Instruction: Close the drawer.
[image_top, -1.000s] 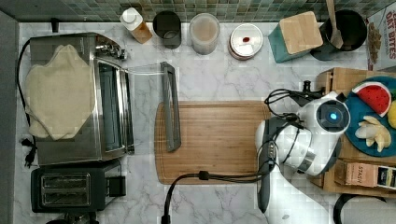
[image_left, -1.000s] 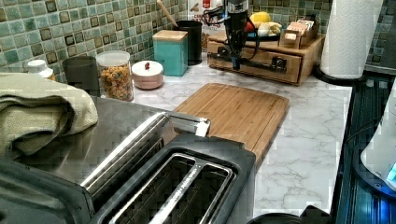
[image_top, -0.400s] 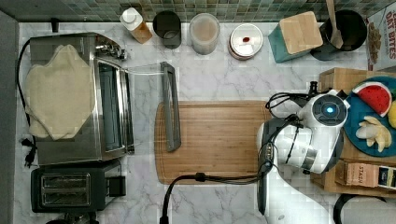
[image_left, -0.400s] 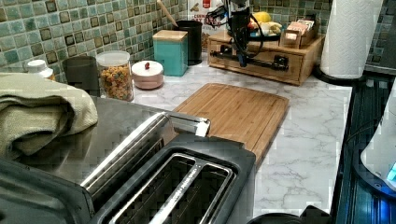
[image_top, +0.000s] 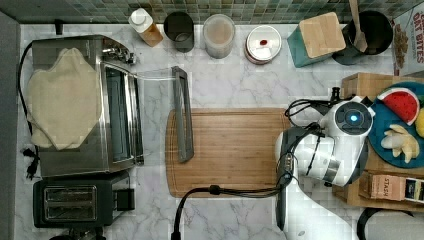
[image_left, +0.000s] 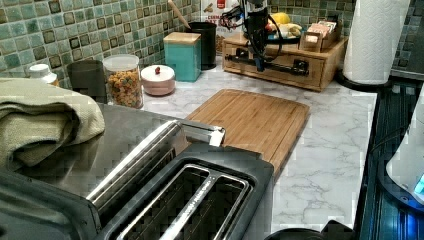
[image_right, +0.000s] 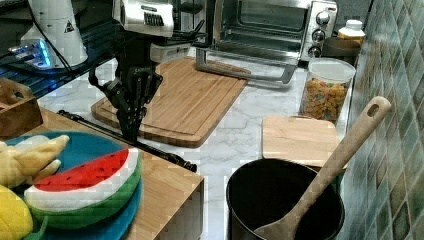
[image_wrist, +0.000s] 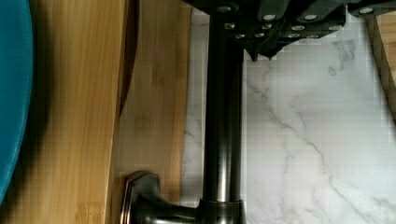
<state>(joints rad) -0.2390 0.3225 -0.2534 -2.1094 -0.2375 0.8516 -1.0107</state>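
The light wooden box unit (image_left: 280, 72) stands at the left view's far end, with its drawer front (image_wrist: 154, 107) pushed almost flush; a thin dark gap remains beside the unit's top (image_wrist: 70, 116). A dark metal bar handle (image_wrist: 223, 140) runs along the drawer front, and it shows as the dark bar handle (image_right: 165, 155) in the right view. My gripper (image_right: 131, 131) points down with its fingers together, tips against that bar. In the left view the gripper (image_left: 258, 62) sits at the handle's middle. From above, the white arm (image_top: 345, 135) hides gripper and drawer.
A blue plate (image_right: 100, 145) of toy fruit sits on the unit. A brown cutting board (image_top: 225, 150) lies in front, with the toaster-oven door (image_top: 181, 115) open over its far end. Jars, a teal box (image_top: 320, 37), a black pot (image_right: 280, 200) and a paper roll (image_left: 372, 40) stand around.
The arm has moved toward the top view's right, against the unit. The drawer front and its handle have slid in with it, so the drawer sticks out less than before.
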